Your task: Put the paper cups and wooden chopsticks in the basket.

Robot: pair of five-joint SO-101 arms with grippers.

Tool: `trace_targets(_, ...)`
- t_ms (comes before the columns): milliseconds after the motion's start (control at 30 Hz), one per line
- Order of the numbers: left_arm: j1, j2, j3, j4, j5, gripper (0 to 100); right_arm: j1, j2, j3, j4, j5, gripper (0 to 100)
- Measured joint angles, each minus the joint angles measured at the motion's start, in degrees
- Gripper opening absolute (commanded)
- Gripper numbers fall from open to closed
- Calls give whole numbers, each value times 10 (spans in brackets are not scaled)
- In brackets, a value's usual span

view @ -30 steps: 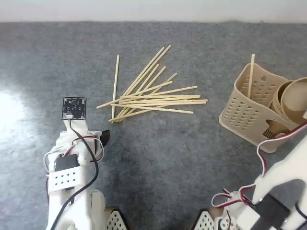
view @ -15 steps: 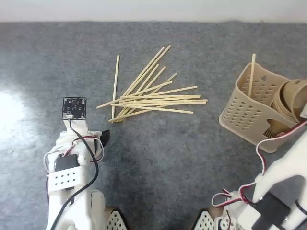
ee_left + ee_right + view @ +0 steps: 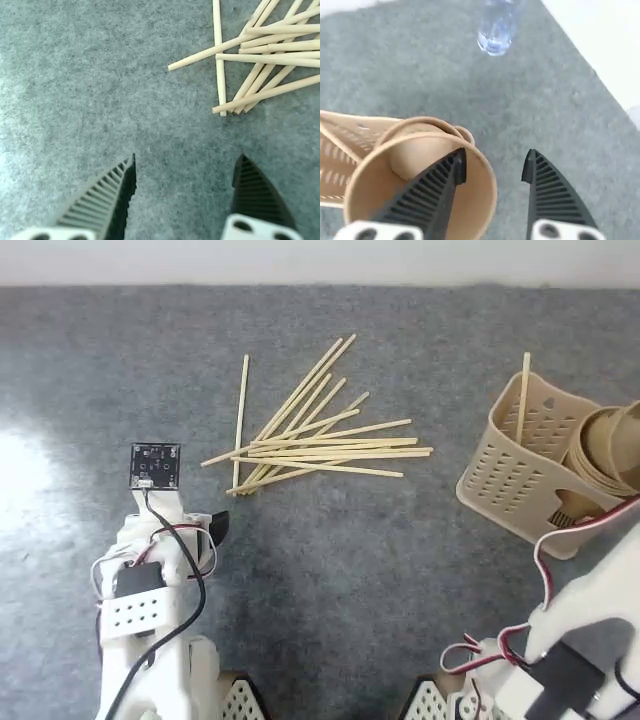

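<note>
Several wooden chopsticks (image 3: pixel 315 435) lie fanned out on the grey mat, mid-table. In the left wrist view their ends (image 3: pixel 250 60) lie a little ahead of my open, empty left gripper (image 3: pixel 186 167). The beige slotted basket (image 3: pixel 510 480) stands at the right with one chopstick (image 3: pixel 523 398) upright in it and stacked paper cups (image 3: pixel 608 445) leaning inside. My right gripper (image 3: pixel 494 160) is open over the top paper cup (image 3: pixel 410 170), one finger inside its rim and one outside. The basket wall (image 3: pixel 337 145) shows beside the cup.
The left arm (image 3: pixel 150 570) stands at the lower left, the right arm (image 3: pixel 580 640) at the lower right. A clear water bottle (image 3: pixel 497 27) stands on the mat beyond the basket. The mat's edge (image 3: pixel 590 65) runs close behind it.
The top paper cup is still leaning in the basket, and the right arm has shifted slightly. The left arm and the chopsticks have not moved.
</note>
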Motion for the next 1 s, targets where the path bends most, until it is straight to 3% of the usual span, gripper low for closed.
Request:
trace_targets(233,0,0,0,0,0,301,-54,0,-24,-4,0,193)
trace_targets(533,0,0,0,0,0,301,-63,48,-25,-23,0,191)
trace_targets(700,0,0,0,0,0,301,-63,46,-25,-20,0,0)
trace_targets(1000,0,0,0,0,0,301,-63,69,85,-62,0,7)
